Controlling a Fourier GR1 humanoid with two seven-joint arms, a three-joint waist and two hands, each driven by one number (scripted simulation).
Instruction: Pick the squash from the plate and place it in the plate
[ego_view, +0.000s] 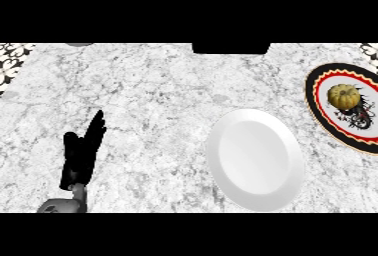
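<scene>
A small yellow-brown squash (343, 96) sits on a patterned plate (325, 112) with a black, red and white rim at the far right of the counter. A plain white plate (255, 159) lies to its left, near the middle, with nothing on it. My left hand (80, 156) rests at the lower left with its fingers straight and pointing up, well away from both plates. My right hand does not show in the head view.
The counter is grey-white marble. A dark block (230, 48) sits at the back edge, centre right. Patterned tile shows at the top left corner (13, 55) and the top right corner (369, 48).
</scene>
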